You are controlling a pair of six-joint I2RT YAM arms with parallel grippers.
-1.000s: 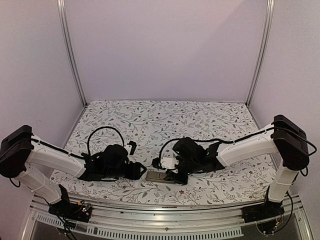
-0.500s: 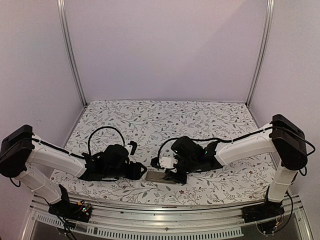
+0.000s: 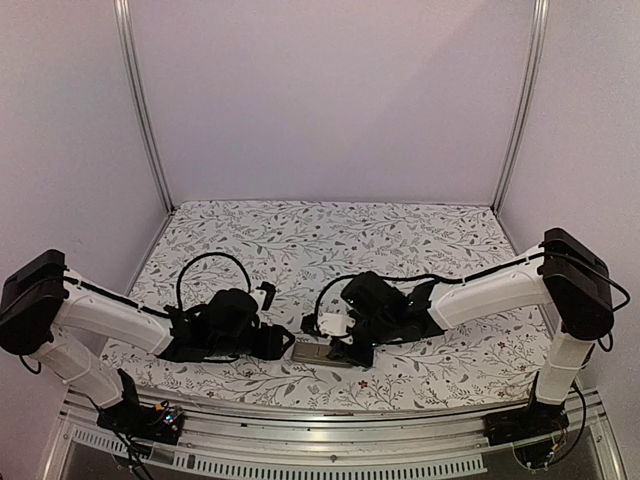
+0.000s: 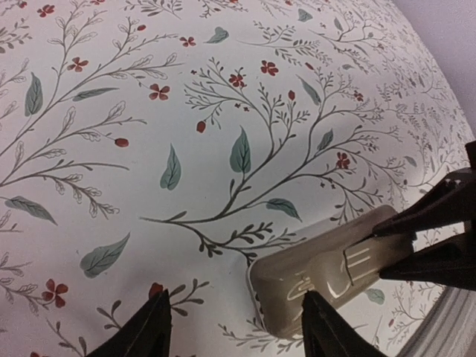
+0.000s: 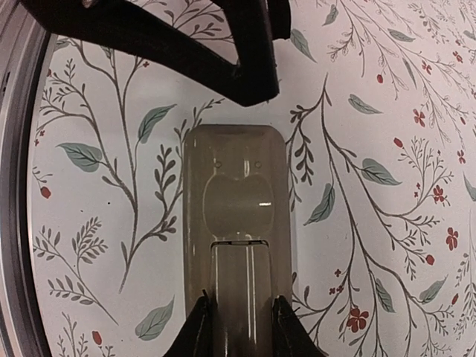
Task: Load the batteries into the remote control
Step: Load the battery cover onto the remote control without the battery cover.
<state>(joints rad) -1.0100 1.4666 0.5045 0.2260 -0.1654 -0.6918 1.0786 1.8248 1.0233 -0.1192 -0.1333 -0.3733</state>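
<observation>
Right wrist view: right gripper narrow, pinching remote control end, underside up on table. Vs 1 s ago: R arm crept left, remote control unmoved. Left gripper half-open, empty. Batteries unseen; loading not begun.

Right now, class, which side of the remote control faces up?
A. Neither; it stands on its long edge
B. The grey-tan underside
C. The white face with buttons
B: the remote control lies flat on the floral cloth, showing a smooth grey-tan back with a cover seam and no buttons.
</observation>
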